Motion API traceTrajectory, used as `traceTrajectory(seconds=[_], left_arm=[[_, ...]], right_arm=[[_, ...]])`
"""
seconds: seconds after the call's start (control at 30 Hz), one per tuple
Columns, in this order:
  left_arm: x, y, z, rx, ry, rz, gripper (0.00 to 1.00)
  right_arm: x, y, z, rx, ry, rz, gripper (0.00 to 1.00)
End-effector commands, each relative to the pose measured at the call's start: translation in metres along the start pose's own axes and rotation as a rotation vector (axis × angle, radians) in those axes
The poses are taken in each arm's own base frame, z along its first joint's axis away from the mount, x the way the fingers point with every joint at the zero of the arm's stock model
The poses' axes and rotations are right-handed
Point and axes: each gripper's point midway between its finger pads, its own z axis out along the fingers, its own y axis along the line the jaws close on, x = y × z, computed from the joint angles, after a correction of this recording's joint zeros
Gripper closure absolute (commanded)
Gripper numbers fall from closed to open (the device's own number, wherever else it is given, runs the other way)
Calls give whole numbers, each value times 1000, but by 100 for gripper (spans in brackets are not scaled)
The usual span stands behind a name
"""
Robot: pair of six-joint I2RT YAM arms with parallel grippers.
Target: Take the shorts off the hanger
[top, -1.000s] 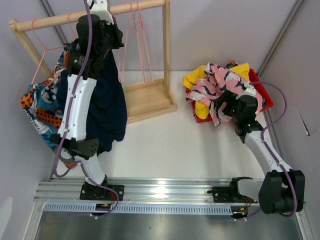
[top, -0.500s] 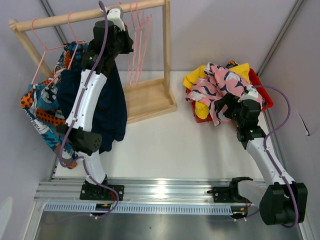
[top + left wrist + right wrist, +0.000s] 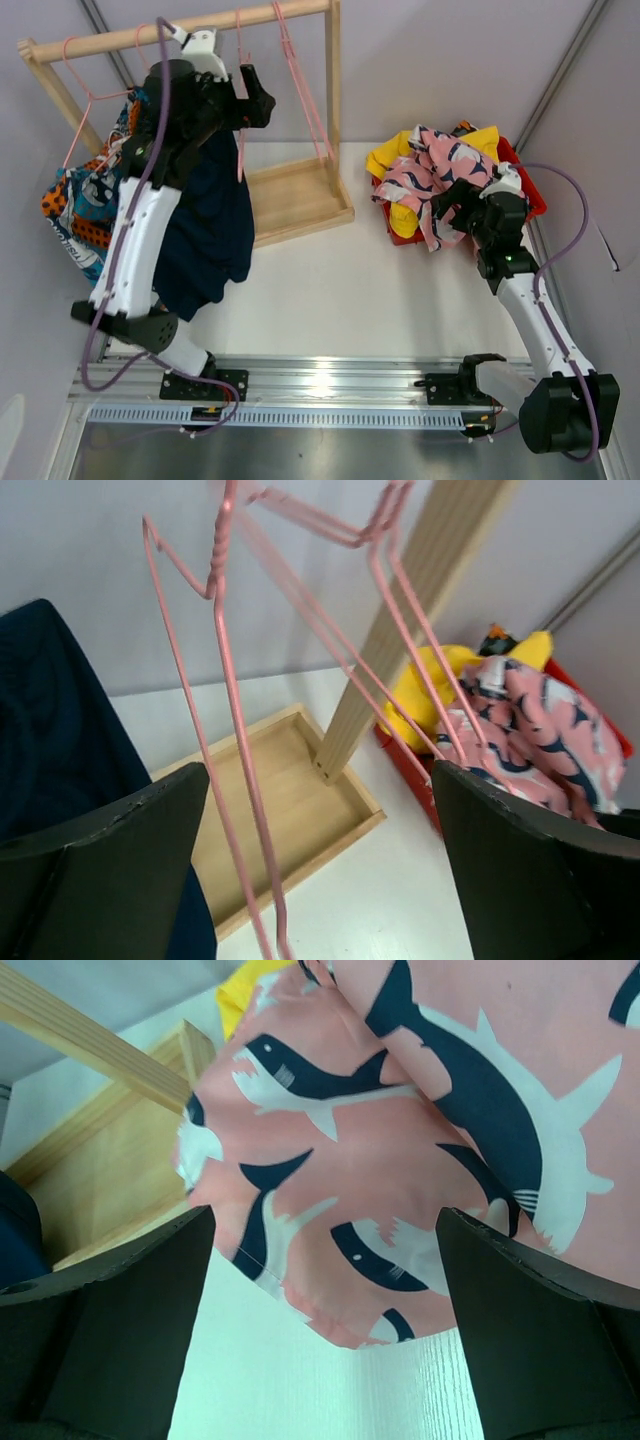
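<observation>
Navy shorts [image 3: 215, 225] hang on the wooden rack [image 3: 120, 40], their top hidden behind my left arm. Orange-black and blue patterned shorts [image 3: 75, 215] hang further left on a pink hanger [image 3: 85, 95]. My left gripper [image 3: 256, 102] is up by the rail and open. In the left wrist view, a bare pink hanger [image 3: 232, 770] dangles between the spread fingers [image 3: 100, 870] without touching them, with the navy shorts [image 3: 50, 740] at the left. My right gripper [image 3: 452, 205] is open and empty just in front of the pink shark-patterned shorts [image 3: 400, 1150].
A red bin [image 3: 528, 195] at the right holds the pink shorts [image 3: 430, 165] and yellow shorts [image 3: 385, 160]. More bare pink hangers [image 3: 300, 90] swing near the rack's right post [image 3: 332, 90]. The rack's wooden base tray [image 3: 295, 200] lies under them.
My left gripper has opened and let go of the pink hanger, which now swings free. The bare hangers have swung out to the right. My right gripper has risen slightly.
</observation>
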Motion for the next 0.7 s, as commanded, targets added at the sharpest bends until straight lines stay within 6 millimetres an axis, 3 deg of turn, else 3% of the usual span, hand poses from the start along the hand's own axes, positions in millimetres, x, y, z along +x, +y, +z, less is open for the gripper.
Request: traceTrajectory(seconds=[0.0, 0.03, 0.1, 0.2, 0.37, 0.67], left_arm=[[-49, -19, -88, 56, -166, 29, 1], [-43, -12, -94, 19, -163, 32, 1], [-57, -3, -129, -35, -235, 61, 1], [-65, 19, -154, -152, -286, 98, 1], [-64, 62, -160, -349, -267, 155, 1], [-59, 128, -144, -533, -208, 96, 1]], right_arm=[[-26, 16, -6, -39, -48, 7, 0], [-27, 19, -9, -50, -51, 6, 1], [-25, 21, -12, -56, -48, 9, 1], [-21, 25, -15, -67, -39, 5, 1], [-17, 31, -21, -79, -25, -13, 0], [-10, 31, -28, -81, 0, -39, 1]])
